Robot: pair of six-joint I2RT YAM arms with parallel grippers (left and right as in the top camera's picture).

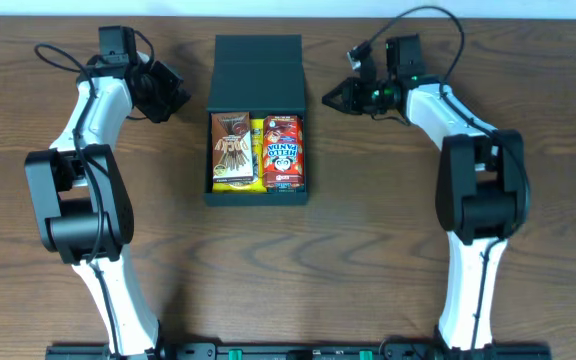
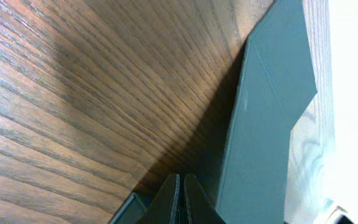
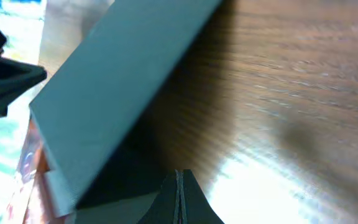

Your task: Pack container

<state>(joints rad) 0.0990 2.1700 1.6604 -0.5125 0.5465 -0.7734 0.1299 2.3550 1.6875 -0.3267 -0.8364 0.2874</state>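
The container (image 1: 256, 197) sits mid-tabletop (image 1: 388, 250). Its flap lid (image 1: 258, 60) is thrown back toward the far edge, so the box is not closed yet. Inside lie a brown snack packet (image 1: 232, 150) on the left and a red Hello Panda box (image 1: 282, 152) on the right, with a yellow packet (image 1: 258, 152) wedged between them.

The left claw (image 1: 178, 100) is closed on nothing, just left of the lid. The right claw (image 1: 328, 98) is likewise pinched shut and empty, just right of it. Neither appears to touch the lid.

The filling looks done, so folding the lid over is probably what remains. The risks:
- Closed tips nudging the smooth, stiff flap from one side could skid off its edge, or shove the whole light box across the wood instead of turning the hinge.
- An uneven push from the two sides might twist the container.
- If the Hello Panda box stands above the rim, which I cannot tell from above, the lid would rest on it and spring open.
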